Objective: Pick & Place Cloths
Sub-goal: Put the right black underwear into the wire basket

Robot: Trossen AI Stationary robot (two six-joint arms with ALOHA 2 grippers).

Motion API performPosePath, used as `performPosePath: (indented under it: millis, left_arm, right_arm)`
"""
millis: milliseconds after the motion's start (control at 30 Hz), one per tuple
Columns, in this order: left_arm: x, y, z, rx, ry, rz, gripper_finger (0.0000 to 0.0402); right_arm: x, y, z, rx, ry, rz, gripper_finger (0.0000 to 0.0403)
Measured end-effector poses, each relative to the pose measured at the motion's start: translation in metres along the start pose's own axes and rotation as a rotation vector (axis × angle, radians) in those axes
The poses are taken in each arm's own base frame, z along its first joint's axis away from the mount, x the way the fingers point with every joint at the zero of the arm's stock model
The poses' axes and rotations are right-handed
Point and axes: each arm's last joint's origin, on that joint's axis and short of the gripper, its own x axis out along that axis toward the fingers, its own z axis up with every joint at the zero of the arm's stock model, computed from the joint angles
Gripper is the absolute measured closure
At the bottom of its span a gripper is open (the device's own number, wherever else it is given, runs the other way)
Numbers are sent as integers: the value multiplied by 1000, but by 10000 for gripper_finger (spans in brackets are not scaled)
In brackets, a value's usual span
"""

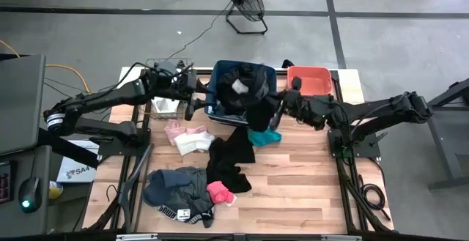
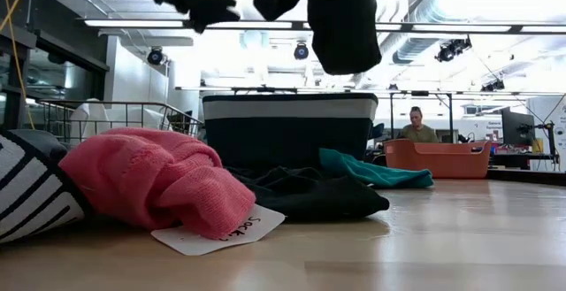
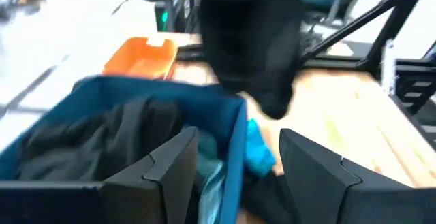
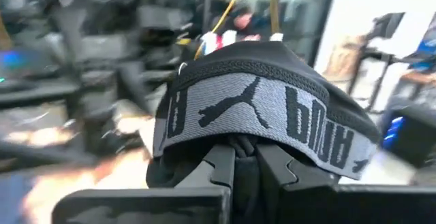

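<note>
1. A black garment with a grey lettered waistband is pinched between the pressed-together fingers of the right gripper; the band drapes over the fingertips and the cloth hangs below them.
2. In the high view the right gripper holds this black garment over the right part of the blue fabric bin, above the table.
3. The left gripper has its fingers spread about halfway with nothing between them; past the fingertips lie the blue bin's wall and the dark cloth inside it.
4. The left wrist view shows the hanging black garment from the bin side, with a teal cloth beyond the fingers and the coral tub farther off.
5. The low view shows the garment hanging clear of the table, and a person seated behind the tub.
6. Other cloths lie on the table: a bright pink piece with a paper tag, a black piece, a teal one, white and pale pink pieces, and a grey one.
</note>
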Motion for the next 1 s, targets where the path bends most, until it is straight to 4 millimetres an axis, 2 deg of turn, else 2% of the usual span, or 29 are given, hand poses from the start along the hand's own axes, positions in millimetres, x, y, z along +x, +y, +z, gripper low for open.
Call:
performPosePath:
  millis: [300, 433, 533, 800, 1000]
  left_arm:
    - [13, -16, 12, 72, -115, 6, 199]
    - [19, -14, 14, 105, -145, 49, 192]
    - [29, -11, 12, 105, -151, 53, 165]
    - [58, -2, 10, 94, -247, 50, 58]
    - [72, 2, 14, 79, -381, 51, 39]
  right_arm:
    - [8, -22, 18, 24, -167, -119, 388]
    - [11, -29, 20, 16, -197, -132, 388]
    - [13, -33, 21, 15, -209, -125, 388]
    - [15, -43, 27, 12, -273, -147, 388]
    - [23, -48, 23, 0, -265, -181, 388]
